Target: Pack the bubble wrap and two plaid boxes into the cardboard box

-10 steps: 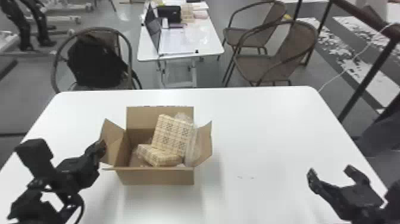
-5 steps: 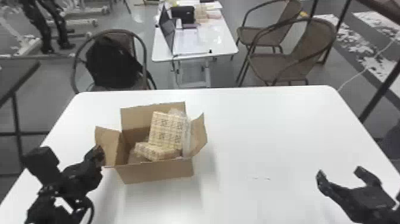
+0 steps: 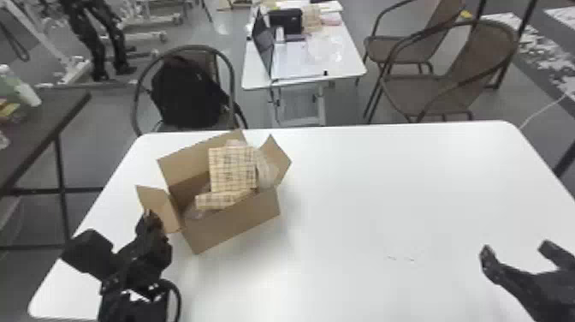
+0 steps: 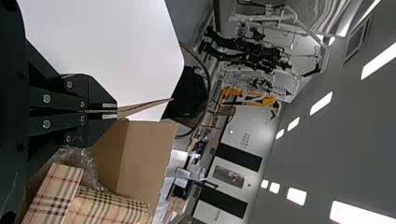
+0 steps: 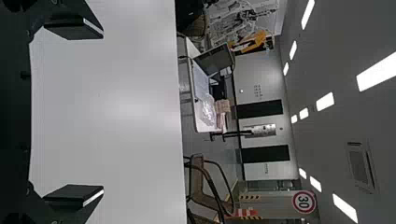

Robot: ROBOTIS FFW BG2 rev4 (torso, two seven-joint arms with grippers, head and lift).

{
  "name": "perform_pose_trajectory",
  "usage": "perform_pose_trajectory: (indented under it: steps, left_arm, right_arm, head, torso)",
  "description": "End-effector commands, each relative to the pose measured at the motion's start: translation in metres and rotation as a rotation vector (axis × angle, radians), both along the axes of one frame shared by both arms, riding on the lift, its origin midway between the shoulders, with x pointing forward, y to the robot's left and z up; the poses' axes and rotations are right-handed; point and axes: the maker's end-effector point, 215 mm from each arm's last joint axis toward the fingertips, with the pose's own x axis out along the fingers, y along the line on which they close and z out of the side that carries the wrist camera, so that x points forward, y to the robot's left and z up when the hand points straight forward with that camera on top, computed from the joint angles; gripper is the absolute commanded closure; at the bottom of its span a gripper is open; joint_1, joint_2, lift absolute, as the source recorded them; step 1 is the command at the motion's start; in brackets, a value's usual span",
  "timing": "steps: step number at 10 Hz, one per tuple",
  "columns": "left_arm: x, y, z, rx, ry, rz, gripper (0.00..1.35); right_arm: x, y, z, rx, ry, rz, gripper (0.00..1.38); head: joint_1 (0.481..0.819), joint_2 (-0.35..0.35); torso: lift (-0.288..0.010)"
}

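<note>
"White table, black backpack on a chair beyond. What's packed?"
"Two plaid boxes, one leaning over the other, with what looks like bubble wrap, inside the open cardboard box, left side"
"Grippers?"
"Left gripper pinched onto the box's left flap; right gripper spread wide, empty, near right"

Two plaid boxes, bubble wrap inside open cardboard box.
</note>
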Motion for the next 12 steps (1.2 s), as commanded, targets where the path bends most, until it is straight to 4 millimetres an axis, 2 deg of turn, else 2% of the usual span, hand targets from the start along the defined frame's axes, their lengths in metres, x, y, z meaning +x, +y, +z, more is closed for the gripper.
perform_pose_trajectory:
  steps: [1, 3, 5, 6, 8, 10, 11, 12]
  left_arm:
    - [-0.010, 0.010, -0.003, -0.019, -0.039, 0.090, 1.19]
    - [-0.036, 0.047, 0.003, -0.002, -0.107, 0.287, 1.19]
    - [-0.064, 0.078, 0.012, -0.012, -0.195, 0.492, 1.19]
    - [-0.078, 0.085, 0.014, -0.027, -0.235, 0.577, 1.19]
    - [-0.094, 0.083, 0.001, -0.078, -0.235, 0.664, 1.19]
    - [-0.098, 0.074, -0.008, -0.129, -0.230, 0.695, 1.18]
    - [-0.098, 0.071, -0.009, -0.129, -0.235, 0.690, 0.76]
    - [-0.098, 0.067, -0.007, -0.120, -0.238, 0.681, 0.18]
  right_arm:
    - [0.001, 0.002, 0.001, 0.002, 0.000, 0.003, 0.13]
    - [0.002, 0.004, 0.002, 0.004, 0.001, 0.010, 0.13]
    - [0.004, 0.007, 0.001, 0.004, 0.008, 0.025, 0.13]
    - [0.005, 0.010, 0.000, 0.003, 0.013, 0.032, 0.13]
    - [0.005, 0.012, -0.001, 0.002, 0.017, 0.035, 0.13]
    - [0.004, 0.012, -0.001, -0.001, 0.017, 0.037, 0.13]
    - [0.004, 0.012, -0.002, -0.001, 0.019, 0.037, 0.13]
    - [0.004, 0.012, -0.002, -0.001, 0.019, 0.038, 0.13]
  head:
    - [0.695, 0.164]
    - [0.695, 0.190]
    - [0.695, 0.247]
    - [0.695, 0.278]
    - [0.695, 0.302]
    - [0.695, 0.308]
    - [0.695, 0.303]
    - [0.695, 0.300]
  torso:
    - [-0.090]
    - [-0.090]
    - [-0.090]
    - [-0.090]
    - [-0.090]
    - [-0.090]
    - [-0.090]
    - [-0.090]
